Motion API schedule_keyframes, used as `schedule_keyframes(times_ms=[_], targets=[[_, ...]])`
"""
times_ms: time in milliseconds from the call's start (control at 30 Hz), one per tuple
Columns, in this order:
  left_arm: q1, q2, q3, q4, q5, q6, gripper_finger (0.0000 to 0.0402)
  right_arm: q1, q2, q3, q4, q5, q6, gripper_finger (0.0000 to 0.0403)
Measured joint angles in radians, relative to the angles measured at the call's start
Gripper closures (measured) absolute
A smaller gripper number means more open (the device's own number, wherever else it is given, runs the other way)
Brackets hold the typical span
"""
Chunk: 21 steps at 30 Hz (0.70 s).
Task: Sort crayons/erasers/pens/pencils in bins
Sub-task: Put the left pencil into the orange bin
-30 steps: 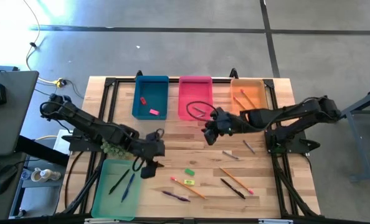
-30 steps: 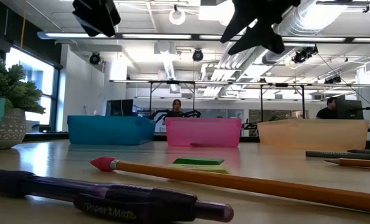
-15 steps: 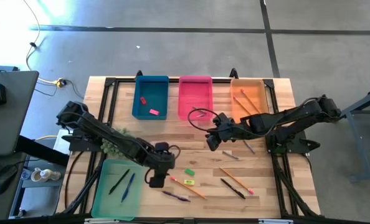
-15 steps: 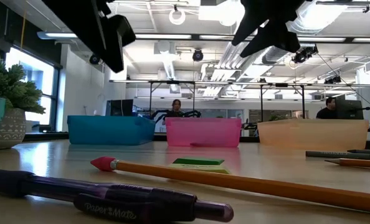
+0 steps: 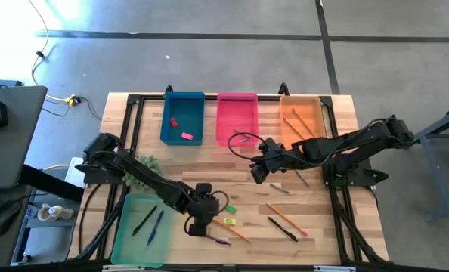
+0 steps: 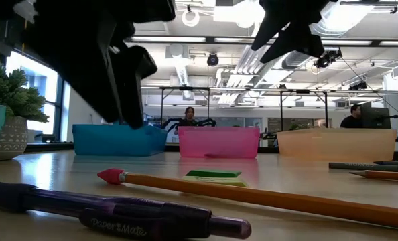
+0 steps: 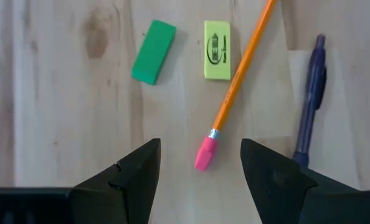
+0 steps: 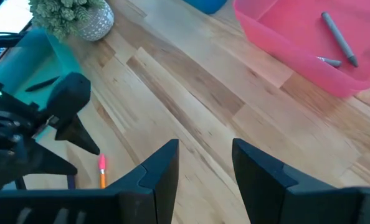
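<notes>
Left gripper half open, empty, over near centre of tabletop; pink end of an orange pencil lies between its fingers. Just beside pencil: green eraser, yellow eraser, purple pen. Right gripper open, empty, above tabletop mid-area, near pink bin, which holds grey crayons. Blue bin holds two pink/red erasers; orange bin holds pencils; mint bin holds two pens. More pencils, pens loose on tabletop, right side.
</notes>
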Motion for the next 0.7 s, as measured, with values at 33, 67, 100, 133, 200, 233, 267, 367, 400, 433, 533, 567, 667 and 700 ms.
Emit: schedule_keyframes(times_ms=[33,67,100,133,200,233,267,367,400,433,533,567,667,700], targets=[[-0.001,0.011,0.0,0.008,0.0,0.0,0.019,0.0,0.0,0.0,-0.001,-0.001,-0.001,0.0261],[-0.004,0.022,0.0,0.01,0.0,0.0,0.019,0.0,0.0,0.0,-0.002,-0.001,-0.001,0.0261],[-0.007,0.033,0.0,0.012,0.0,0.0,0.019,0.0,0.0,0.0,-0.003,-0.001,0.0,0.0261],[-0.008,0.046,0.0,0.02,-0.001,0.0,0.019,0.0,0.0,0.0,-0.003,-0.001,-0.001,0.0261],[-0.013,0.067,-0.001,0.03,-0.01,0.0,0.019,0.0,0.0,0.0,-0.004,-0.001,0.0,0.0261],[-0.015,0.074,-0.001,0.033,-0.011,0.0,0.019,0.0,0.0,0.0,-0.005,-0.001,-0.001,0.0261],[-0.017,0.081,-0.001,0.04,-0.012,0.0,0.019,0.0,0.0,0.0,-0.006,-0.001,0.0,0.0261],[-0.019,0.099,-0.002,0.039,-0.012,0.019,0.019,0.0,0.0,0.0,-0.008,-0.001,0.003,0.0261],[-0.019,0.106,-0.002,0.046,-0.012,0.031,0.019,0.001,0.0,0.0,-0.007,-0.004,0.001,0.0261],[-0.019,0.112,-0.002,0.06,-0.012,0.039,0.019,0.005,0.0,0.0,-0.003,-0.015,-0.007,0.0261],[-0.019,0.119,-0.002,0.061,-0.016,0.059,0.019,0.027,0.0,0.0,0.035,-0.031,-0.026,0.0261],[-0.019,0.125,0.0,0.069,-0.017,0.06,0.019,0.039,0.0,0.0,0.041,-0.031,-0.027,0.0261],[-0.019,0.127,0.0,0.07,-0.013,0.078,0.0198,0.076,0.0,0.0,0.075,-0.029,-0.047,0.0261],[-0.019,0.133,0.0,0.072,-0.01,0.087,0.0204,0.091,0.0,0.0,0.089,-0.028,-0.061,0.0261]])
